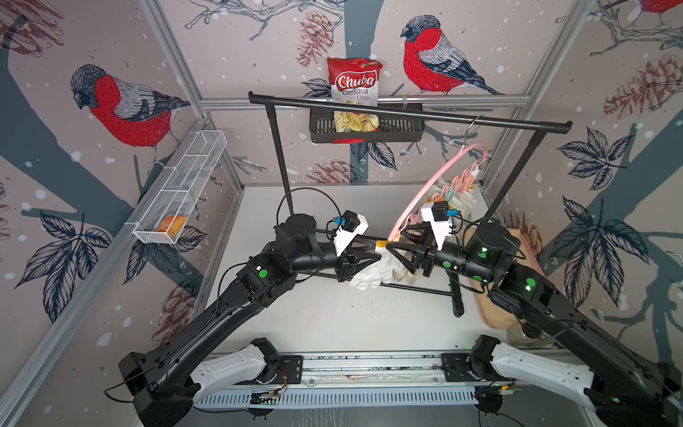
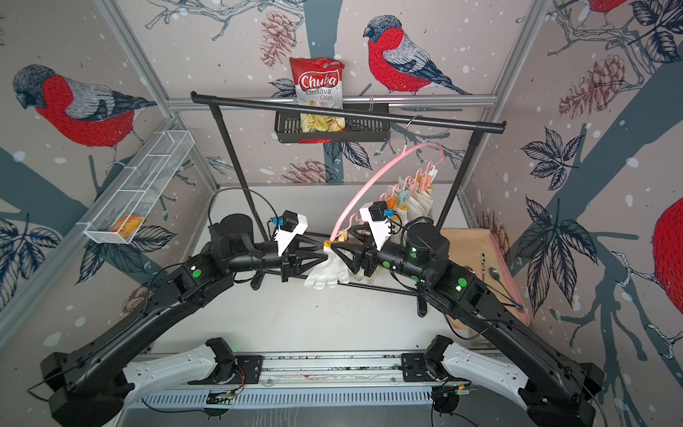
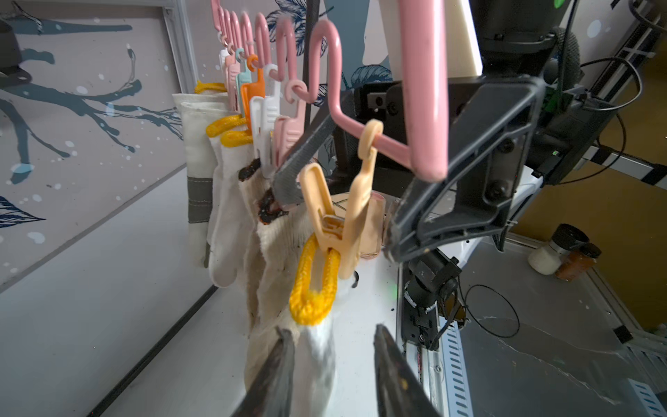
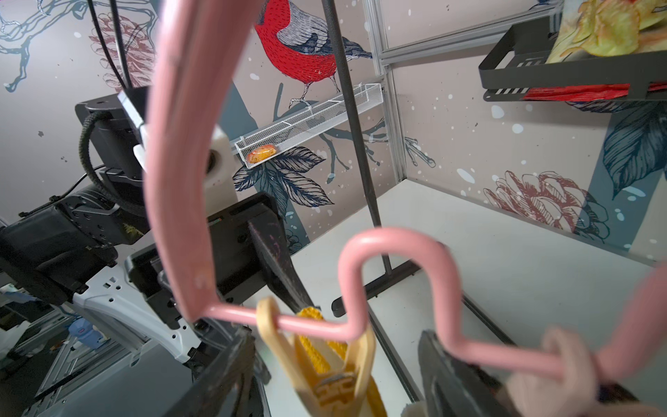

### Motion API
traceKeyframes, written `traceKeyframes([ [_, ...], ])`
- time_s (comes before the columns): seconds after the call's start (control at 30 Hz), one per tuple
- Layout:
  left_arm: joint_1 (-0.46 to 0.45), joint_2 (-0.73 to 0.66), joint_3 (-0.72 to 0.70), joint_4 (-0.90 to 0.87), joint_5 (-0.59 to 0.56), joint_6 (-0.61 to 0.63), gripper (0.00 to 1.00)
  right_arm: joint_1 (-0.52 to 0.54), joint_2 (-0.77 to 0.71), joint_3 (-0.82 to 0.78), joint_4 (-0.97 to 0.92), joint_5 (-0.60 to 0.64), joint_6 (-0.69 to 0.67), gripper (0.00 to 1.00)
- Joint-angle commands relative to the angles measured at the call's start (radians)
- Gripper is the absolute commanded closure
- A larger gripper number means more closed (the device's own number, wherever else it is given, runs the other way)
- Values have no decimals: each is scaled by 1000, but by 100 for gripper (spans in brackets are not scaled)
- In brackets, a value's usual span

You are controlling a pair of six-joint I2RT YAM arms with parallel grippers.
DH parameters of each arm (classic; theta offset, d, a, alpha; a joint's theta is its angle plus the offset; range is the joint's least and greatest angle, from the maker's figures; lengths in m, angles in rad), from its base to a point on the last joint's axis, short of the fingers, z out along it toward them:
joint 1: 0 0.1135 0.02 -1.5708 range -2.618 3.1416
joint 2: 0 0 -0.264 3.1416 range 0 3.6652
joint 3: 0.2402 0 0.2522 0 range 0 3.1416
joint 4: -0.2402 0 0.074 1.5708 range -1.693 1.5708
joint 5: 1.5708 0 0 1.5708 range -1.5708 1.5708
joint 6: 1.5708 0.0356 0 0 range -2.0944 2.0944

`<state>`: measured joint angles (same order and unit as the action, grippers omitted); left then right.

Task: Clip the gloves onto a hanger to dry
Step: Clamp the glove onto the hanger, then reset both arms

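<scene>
Pink hanger [image 3: 422, 90], one beige peg [image 3: 334, 231] pinching one yellow-cuffed glove [image 3: 306, 278]; left hand [image 3: 332, 330] and right hand [image 4: 337, 332] both gape.

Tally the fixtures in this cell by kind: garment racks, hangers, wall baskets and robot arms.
Black garment rack: 1
Pink hanger: 1
Wall baskets: 2 (white mesh basket, black basket)
Robot arms: 2 (left arm, right arm)
Total: 6

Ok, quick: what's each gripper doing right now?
Left gripper: open, straddling the clipped glove, not gripping it.
Right gripper: open, straddling the peg, not squeezing it.
</scene>
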<state>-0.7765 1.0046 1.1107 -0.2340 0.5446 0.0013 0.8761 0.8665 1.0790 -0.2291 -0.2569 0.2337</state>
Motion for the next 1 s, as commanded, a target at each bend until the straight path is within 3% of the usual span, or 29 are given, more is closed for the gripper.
traceKeyframes([
  [0.0,0,-43,-38,112,-145,14,46,0,-56,-16,-35,56,17,23],
  [0.13,0,-102,-100,187,-311,-2,33,-1,-131,-20,-66,-11,35,19],
  [0.23,2,-142,-145,222,-450,-12,26,-1,-161,5,-146,24,44,19],
  [0.47,13,-202,-223,260,-648,-45,20,0,-240,16,-283,423,152,24],
  [0.67,25,-228,-254,254,-693,-66,20,0,-242,-7,-422,723,222,26],
  [0.77,29,-245,-268,236,-705,-67,20,0,-284,-55,-447,802,290,27],
  [0.97,40,-277,-318,235,-742,-92,20,-1,-365,-229,-503,881,551,32],
])
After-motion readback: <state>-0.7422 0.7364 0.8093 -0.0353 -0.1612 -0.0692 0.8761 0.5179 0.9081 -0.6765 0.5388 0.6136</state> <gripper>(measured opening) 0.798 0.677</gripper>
